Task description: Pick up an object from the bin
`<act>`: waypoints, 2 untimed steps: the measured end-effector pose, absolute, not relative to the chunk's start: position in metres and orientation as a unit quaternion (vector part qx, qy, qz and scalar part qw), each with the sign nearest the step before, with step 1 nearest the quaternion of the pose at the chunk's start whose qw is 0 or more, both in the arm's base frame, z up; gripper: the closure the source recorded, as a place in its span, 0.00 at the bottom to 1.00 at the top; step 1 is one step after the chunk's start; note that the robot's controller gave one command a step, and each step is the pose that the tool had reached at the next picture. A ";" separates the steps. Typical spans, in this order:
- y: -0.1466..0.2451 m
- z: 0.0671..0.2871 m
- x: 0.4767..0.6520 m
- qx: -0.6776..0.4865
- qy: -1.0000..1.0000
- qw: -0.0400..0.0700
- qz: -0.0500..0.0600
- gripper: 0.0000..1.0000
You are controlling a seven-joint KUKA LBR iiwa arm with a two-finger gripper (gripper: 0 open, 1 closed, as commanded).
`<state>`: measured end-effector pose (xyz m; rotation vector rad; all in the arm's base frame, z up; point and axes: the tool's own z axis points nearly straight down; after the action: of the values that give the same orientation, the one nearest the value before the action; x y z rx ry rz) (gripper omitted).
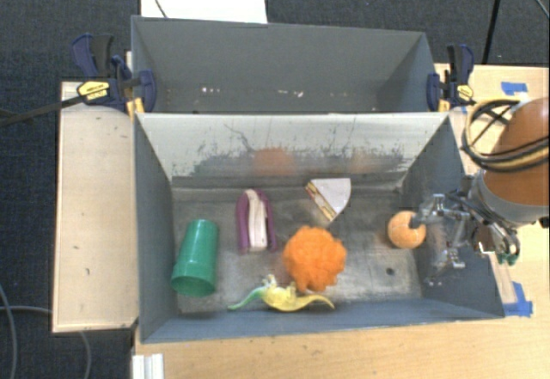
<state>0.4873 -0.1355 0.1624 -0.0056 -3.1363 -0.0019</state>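
Gripper [445, 241] at the frame's right, low inside the grey bin [284, 141] by its right wall; the small orange ball [406, 231] lies just beside it, toward frame left; whether the gripper is open or closed cannot be told.

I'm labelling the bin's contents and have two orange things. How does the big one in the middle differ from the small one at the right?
The big orange ball looks fuzzy and ragged-edged; the small orange ball looks smooth. The big one lies mid-bin next to a yellow-green toy; the small one lies at the right beside the gripper. Both are orange and roundish.
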 end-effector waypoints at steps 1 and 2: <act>-0.135 0.166 0.489 0.001 -1.000 -0.001 0.000 0.00; -0.145 0.104 0.552 0.019 -1.000 -0.006 0.002 0.00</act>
<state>0.5517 -0.1455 0.1037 0.0594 -3.1535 0.0048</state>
